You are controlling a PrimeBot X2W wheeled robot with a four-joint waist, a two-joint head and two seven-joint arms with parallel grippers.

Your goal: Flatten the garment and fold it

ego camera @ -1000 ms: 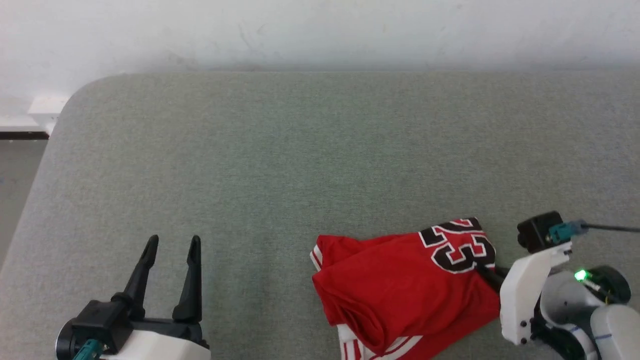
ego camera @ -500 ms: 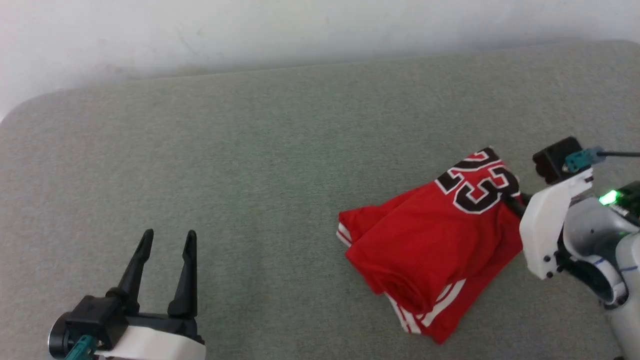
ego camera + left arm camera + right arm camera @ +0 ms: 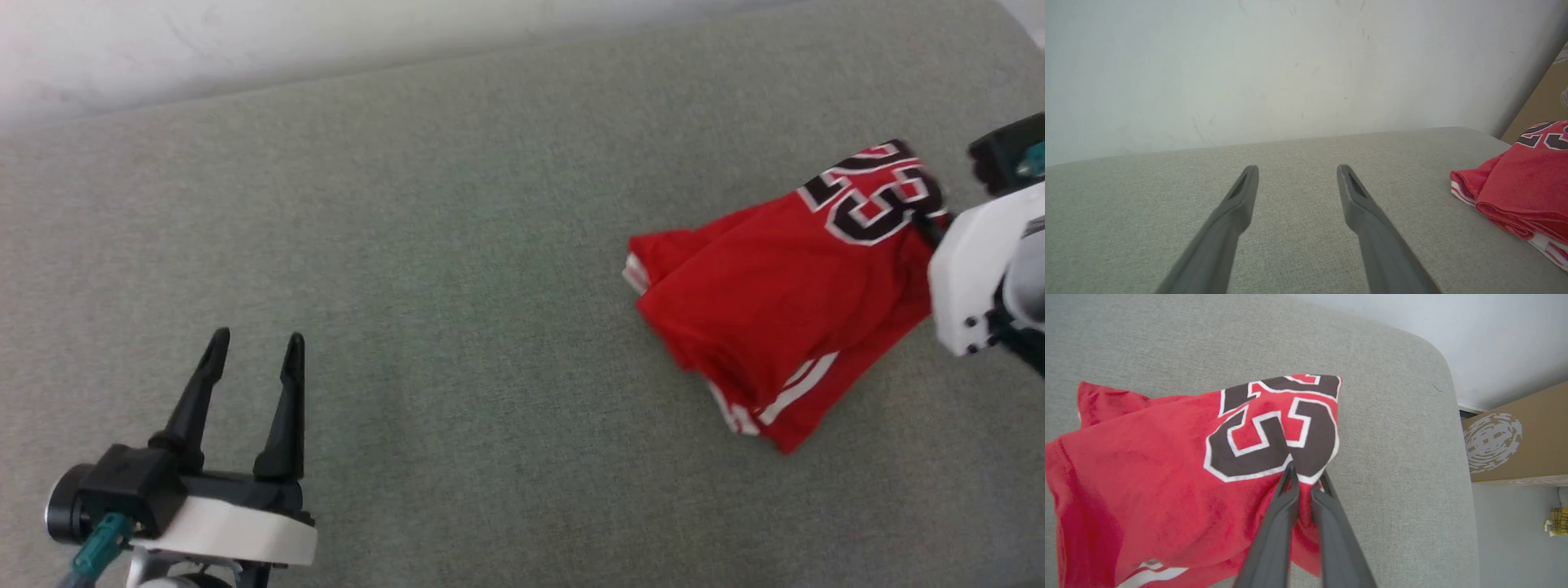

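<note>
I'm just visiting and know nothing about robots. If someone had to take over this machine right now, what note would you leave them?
Left gripper: open, holding nothing, above the grey padded surface, well apart from the garment.
Right gripper: shut on the garment, pinching its edge by the "23" print.
Garment: folded into a compact bundle on the right side of the surface, with white striped trim showing at its lower edge.
Done: one edge grasped; garment folded and being moved to the right.
Left to do: set the folded garment down at the right and let go.
</note>
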